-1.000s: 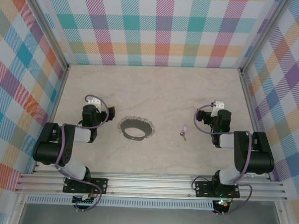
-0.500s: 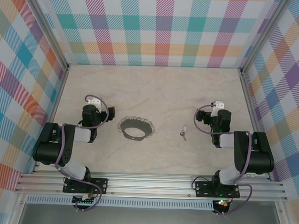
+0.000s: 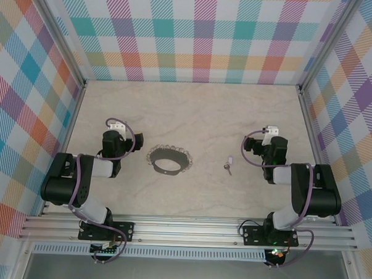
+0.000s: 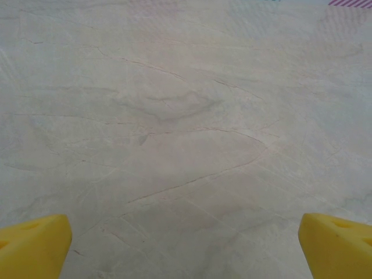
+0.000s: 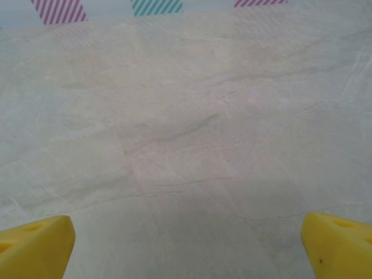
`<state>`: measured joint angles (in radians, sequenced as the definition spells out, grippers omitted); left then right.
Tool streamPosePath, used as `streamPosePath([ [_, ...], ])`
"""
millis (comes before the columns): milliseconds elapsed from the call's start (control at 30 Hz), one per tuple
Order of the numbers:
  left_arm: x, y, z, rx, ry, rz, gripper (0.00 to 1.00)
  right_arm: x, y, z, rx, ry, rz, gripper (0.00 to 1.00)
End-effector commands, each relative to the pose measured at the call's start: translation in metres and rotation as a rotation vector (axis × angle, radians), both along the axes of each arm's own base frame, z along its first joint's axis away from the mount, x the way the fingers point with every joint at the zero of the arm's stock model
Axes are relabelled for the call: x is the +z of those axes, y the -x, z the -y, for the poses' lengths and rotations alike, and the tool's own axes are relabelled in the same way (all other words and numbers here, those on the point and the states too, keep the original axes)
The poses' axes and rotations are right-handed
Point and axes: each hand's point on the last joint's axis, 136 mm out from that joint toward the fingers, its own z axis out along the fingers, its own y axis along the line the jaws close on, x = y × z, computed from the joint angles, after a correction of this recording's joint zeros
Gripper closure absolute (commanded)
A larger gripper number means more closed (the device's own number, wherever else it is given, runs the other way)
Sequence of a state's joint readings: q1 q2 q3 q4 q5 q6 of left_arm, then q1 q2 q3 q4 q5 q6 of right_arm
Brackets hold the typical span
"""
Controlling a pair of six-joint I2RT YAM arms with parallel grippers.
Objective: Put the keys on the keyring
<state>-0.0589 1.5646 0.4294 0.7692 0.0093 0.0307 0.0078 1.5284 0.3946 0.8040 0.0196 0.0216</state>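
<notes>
A lab booth: plaid walls (image 3: 202, 41), aluminium rails (image 3: 188, 229).

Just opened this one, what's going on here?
Neither arm is handling anything. The left gripper and right gripper both stand open over bare table. The keyring lies flat between the arms; the key lies apart from it, toward the right arm. The key is not yet on the ring.

I get the overhead view from high behind the near edge, looking down; both wrist views face forward, close over the same tabletop (image 3: 205, 115).
</notes>
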Motion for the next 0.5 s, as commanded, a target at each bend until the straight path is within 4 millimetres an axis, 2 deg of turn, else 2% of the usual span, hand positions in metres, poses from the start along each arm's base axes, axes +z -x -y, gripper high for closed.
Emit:
streamPosePath([
  [0,0.02,-0.003,0.005,-0.053,-0.002,0.009,0.0,0.031,-0.002,0.008,-0.05,-0.001,0.052,0.0],
  [133,0.037,0.002,0.001,-0.032,-0.009,-0.04,0.0,0.048,0.012,0.013,-0.106,-0.059,-0.036,0.0],
  [233,0.056,0.008,-0.005,0.012,0.008,-0.079,0.0,0.066,0.024,0.015,-0.188,-0.184,-0.123,0.0],
  [333,0.074,0.017,-0.011,0.067,0.037,-0.139,0.0,0.078,0.041,0.034,-0.416,-0.343,-0.207,0.0],
  [467,0.098,0.034,-0.017,0.157,0.122,-0.173,0.0,0.102,0.045,0.006,-0.237,-0.355,-0.244,0.0],
])
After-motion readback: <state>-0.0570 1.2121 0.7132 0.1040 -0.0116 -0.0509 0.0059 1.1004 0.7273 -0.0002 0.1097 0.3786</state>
